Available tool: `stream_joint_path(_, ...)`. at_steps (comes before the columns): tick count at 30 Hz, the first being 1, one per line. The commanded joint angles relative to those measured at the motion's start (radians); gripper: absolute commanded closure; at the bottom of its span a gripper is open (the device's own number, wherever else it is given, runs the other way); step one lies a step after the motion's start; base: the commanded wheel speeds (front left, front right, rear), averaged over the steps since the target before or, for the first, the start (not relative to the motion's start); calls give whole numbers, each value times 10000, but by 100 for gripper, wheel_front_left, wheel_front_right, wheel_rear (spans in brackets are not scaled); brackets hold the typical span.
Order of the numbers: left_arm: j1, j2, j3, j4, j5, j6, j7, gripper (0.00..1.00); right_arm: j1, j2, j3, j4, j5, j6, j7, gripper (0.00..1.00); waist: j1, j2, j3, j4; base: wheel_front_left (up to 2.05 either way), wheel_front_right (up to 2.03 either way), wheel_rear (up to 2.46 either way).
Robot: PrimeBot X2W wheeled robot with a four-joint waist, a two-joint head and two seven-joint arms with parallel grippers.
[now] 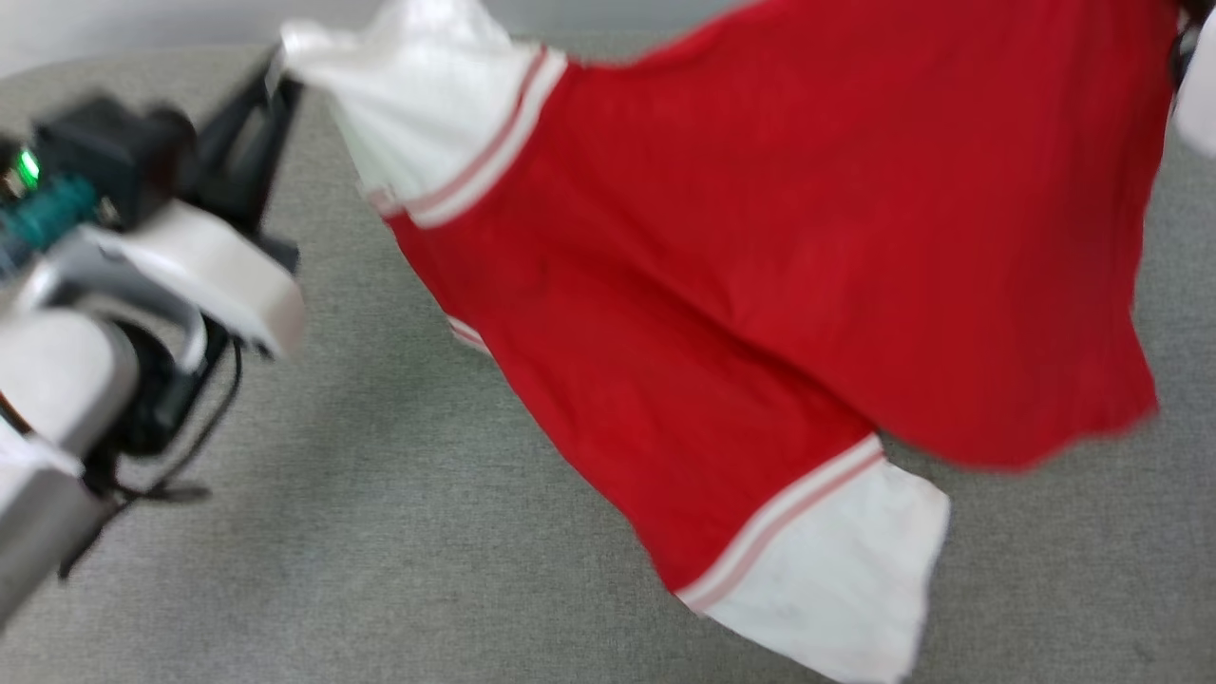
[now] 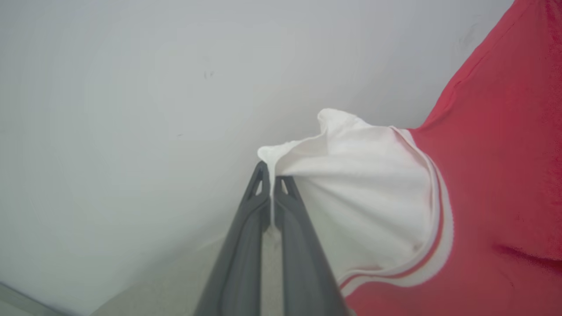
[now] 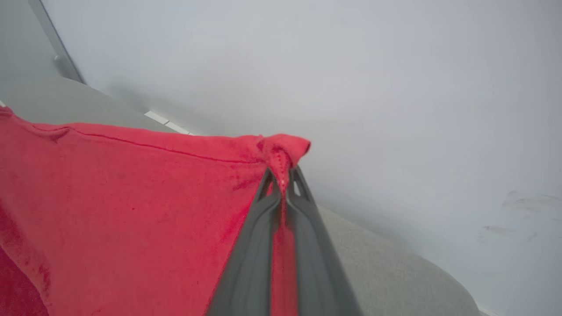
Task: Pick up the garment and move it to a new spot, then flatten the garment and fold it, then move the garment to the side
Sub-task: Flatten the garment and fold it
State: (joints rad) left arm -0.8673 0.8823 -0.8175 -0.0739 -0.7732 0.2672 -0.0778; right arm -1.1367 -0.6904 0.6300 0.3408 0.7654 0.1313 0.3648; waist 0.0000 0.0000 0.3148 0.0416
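Pale forearm (image 1: 66, 380) of the left arm sits at the lower left of the head view. The left gripper (image 2: 272, 175) is pinched tight on the edge of a white sleeve (image 2: 364, 188). From there the shirt (image 1: 760, 237) hangs spread above the grey fabric surface (image 1: 380, 532), its second sleeve (image 1: 836, 570) dangling toward the near edge; whether it touches is unclear. Farthest right, the right gripper (image 3: 283, 175) is clamped on a bunched red corner (image 3: 283, 149).

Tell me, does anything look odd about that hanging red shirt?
The red jersey T-shirt with white striped-trim sleeves hangs skewed: the left gripper pinches a white sleeve tip, the right gripper a red corner, so it slants over the grey fabric surface. No damage visible.
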Motion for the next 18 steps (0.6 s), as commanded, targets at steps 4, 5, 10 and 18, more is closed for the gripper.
stream_joint_path(4,-1747,-144,339,456,341,-424,519,100,-1186,427,-635,498,-733,-10,-568,100,0,0,632,-142,0,0,0)
stream_joint_path(5,-2212,-218,422,611,409,-536,641,100,-1485,518,-751,592,-968,-10,-675,100,0,0,777,-139,0,0,0)
stream_joint_path(10,-4657,-744,722,1630,782,-1200,1114,100,-3198,942,-1269,1171,-2069,-10,-814,100,0,0,1480,-113,0,0,0)
stream_joint_path(18,-8400,-1908,1031,3681,1415,-2050,1197,100,-6152,1394,-1395,2238,-3586,-11,-971,100,0,0,2428,-31,0,0,0)
